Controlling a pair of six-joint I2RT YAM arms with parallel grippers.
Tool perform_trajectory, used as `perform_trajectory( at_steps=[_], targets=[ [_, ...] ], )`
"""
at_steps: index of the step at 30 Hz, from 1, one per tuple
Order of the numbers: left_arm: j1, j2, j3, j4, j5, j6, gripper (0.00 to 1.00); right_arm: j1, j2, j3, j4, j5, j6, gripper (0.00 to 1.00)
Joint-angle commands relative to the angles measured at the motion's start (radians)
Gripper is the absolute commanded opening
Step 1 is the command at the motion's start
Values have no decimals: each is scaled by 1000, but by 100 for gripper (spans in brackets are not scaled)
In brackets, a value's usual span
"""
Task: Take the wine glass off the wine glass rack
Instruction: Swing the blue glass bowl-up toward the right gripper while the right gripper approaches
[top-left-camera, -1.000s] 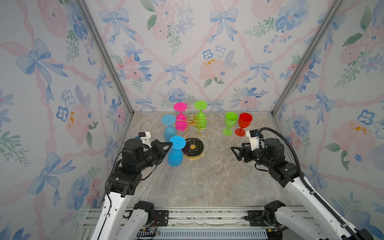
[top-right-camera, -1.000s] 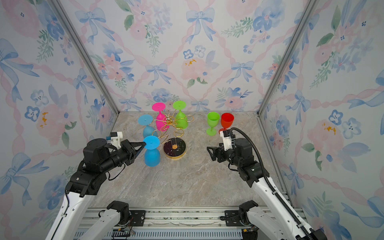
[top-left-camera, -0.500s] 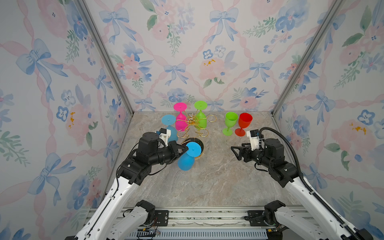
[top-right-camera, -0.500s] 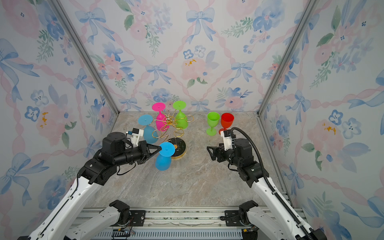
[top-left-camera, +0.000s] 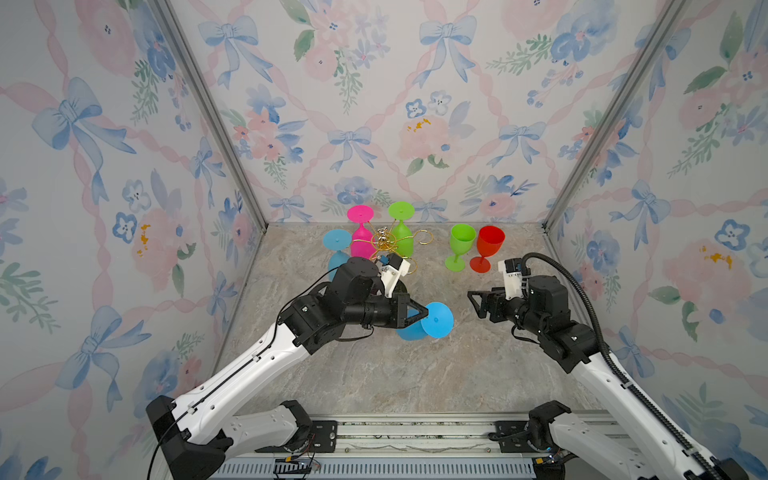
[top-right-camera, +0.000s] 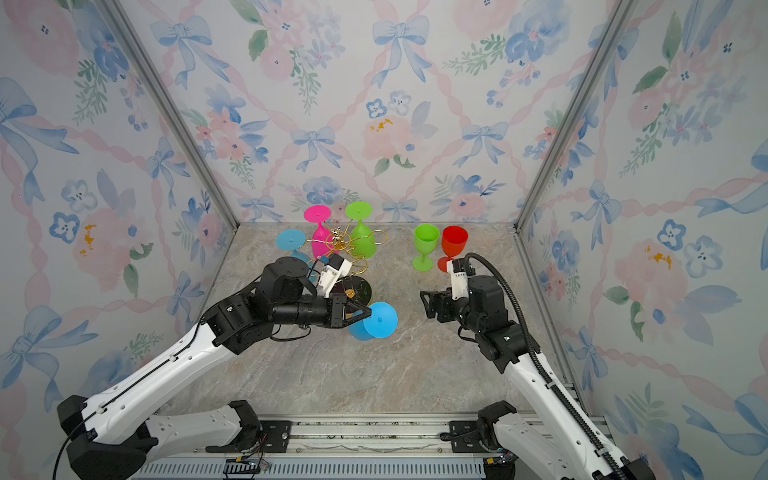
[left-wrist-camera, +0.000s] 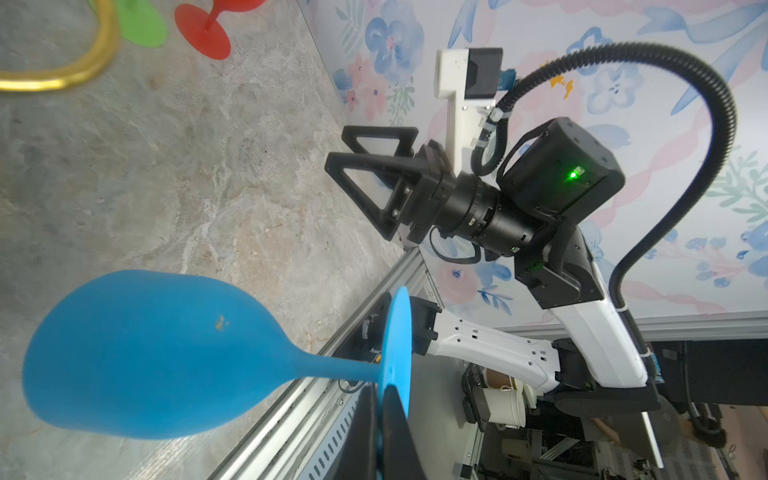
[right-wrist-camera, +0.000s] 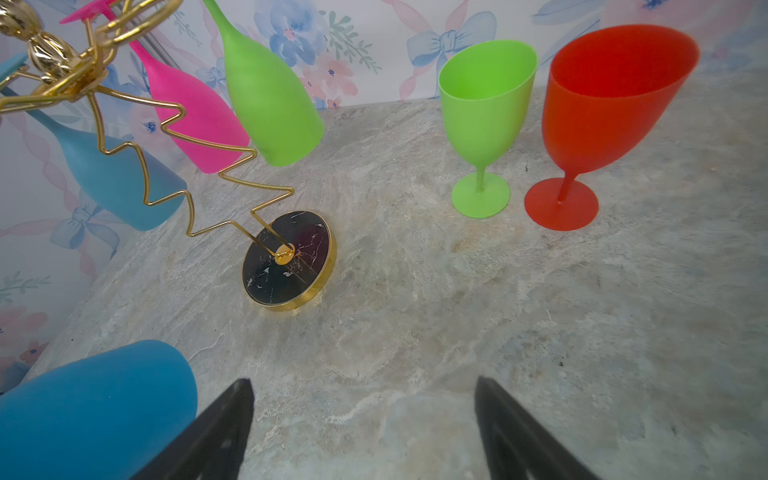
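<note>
Held glass: the bright blue plastic wine glass (top-left-camera: 434, 319) (left-wrist-camera: 145, 353) is off the rack. It is tipped on its side in the air above the worktop, in front of the rack's base and between your two arms.
Left fingers: your left fingers (left-wrist-camera: 395, 432) are pressed together on the edge of that glass's flat round foot. The stem and bowl jut out sideways from them.
Right fingers: your right fingers (right-wrist-camera: 224, 428) stand spread wide with nothing between them, near the held glass but apart from it.
Rack: the thin gold wire wine glass rack (top-right-camera: 340, 241) (right-wrist-camera: 299, 249), on a round black gold-rimmed base, stands towards the back left of the grey marbled worktop (top-left-camera: 374, 374).
On the rack: a paler blue glass (top-left-camera: 337, 240), a pink glass (top-left-camera: 360, 245) and a green glass (top-left-camera: 402, 245) hang bowl-down.
Standing: a lime green goblet (top-left-camera: 461, 241) and a red goblet (top-left-camera: 490, 243) stand upright side by side, right of the rack.
</note>
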Motion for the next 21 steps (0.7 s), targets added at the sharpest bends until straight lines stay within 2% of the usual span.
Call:
perform_trajectory(
  at_steps=[1,6,12,21],
  targets=[
    [-48,52,52,34,-100,132,0,-16,-7,43,-101,62,14,86],
    [-120,126,88,34,-223,299,0,-54,-28,66,-173,71,35,86],
    [-296,195,117,48,-470,527,0,-106,-30,92,-268,119,68,86],
    [-463,235,89,119,-657,738,0,-184,-23,168,-409,133,103,86]
  ],
)
